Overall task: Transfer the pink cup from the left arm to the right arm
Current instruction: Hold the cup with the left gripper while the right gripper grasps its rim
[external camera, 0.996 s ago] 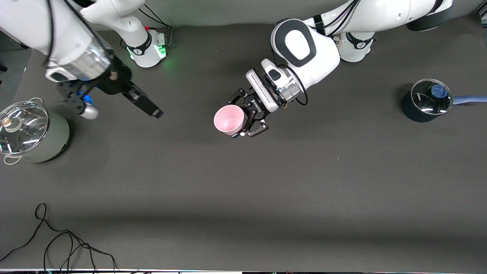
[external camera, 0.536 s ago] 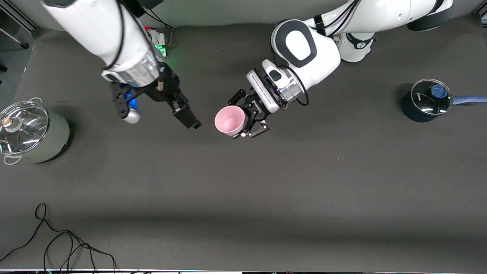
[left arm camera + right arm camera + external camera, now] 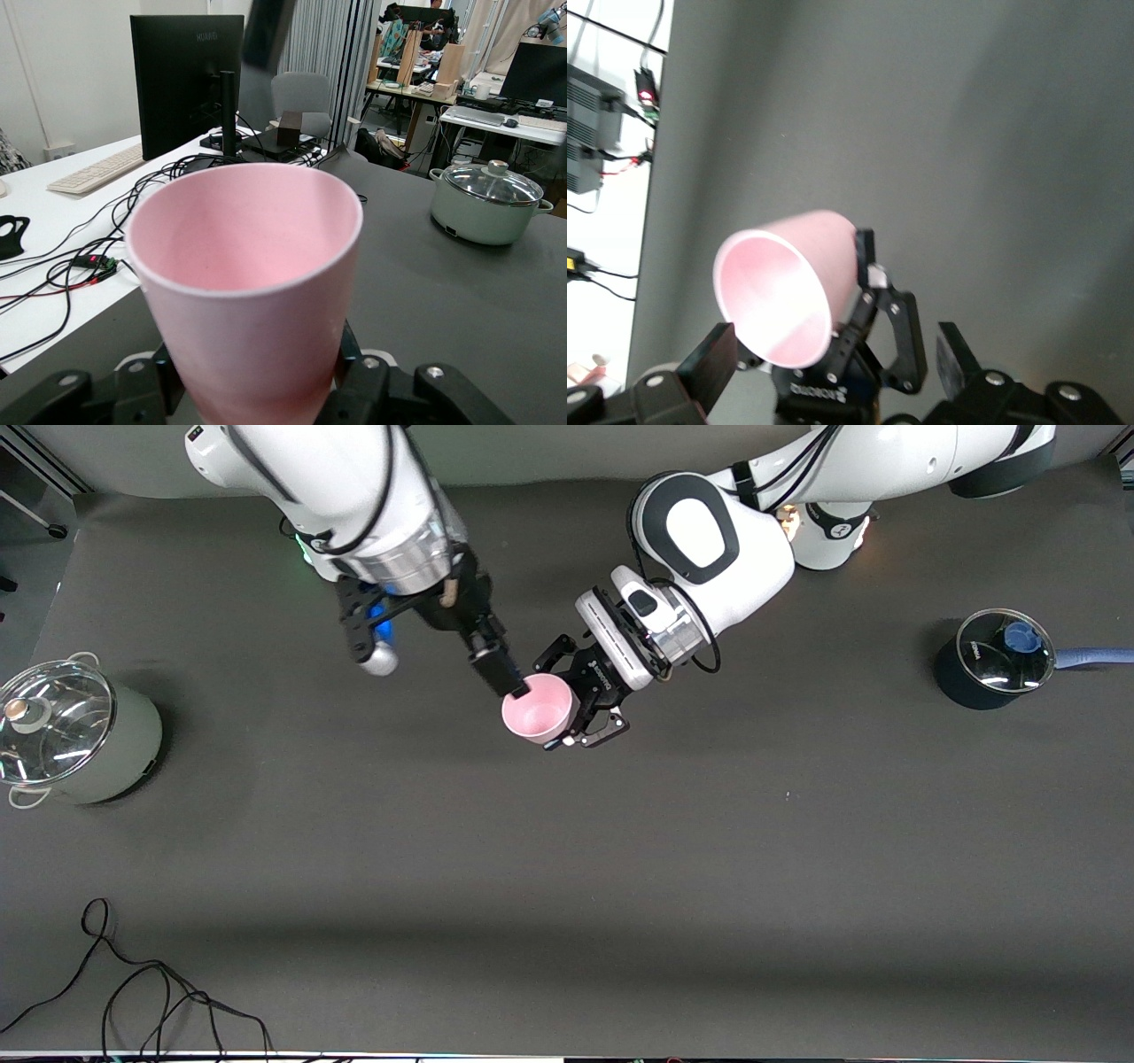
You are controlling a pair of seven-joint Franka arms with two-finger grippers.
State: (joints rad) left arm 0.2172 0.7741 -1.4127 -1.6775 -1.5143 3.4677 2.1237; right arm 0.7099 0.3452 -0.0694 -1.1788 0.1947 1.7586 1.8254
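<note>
The pink cup (image 3: 536, 710) is held in the air over the middle of the table, its mouth turned toward the front camera. My left gripper (image 3: 567, 701), a black open-linkage claw, is shut on its lower body. In the left wrist view the cup (image 3: 248, 283) fills the middle above the claw (image 3: 257, 390). My right gripper (image 3: 509, 682) is at the cup's rim, one slim finger touching or just above it. In the right wrist view its fingers (image 3: 713, 354) stand wide open on either side of the cup (image 3: 780, 292) and of the left claw (image 3: 886, 328).
A pale-green pot with a glass lid (image 3: 62, 731) stands at the right arm's end of the table and also shows in the left wrist view (image 3: 487, 204). A dark saucepan with a glass lid (image 3: 992, 660) stands at the left arm's end. Loose black cables (image 3: 151, 992) lie near the front edge.
My right arm has swung from beside the green pot toward the middle, and its fingers now reach the cup's rim. My left gripper and the cup have barely moved.
</note>
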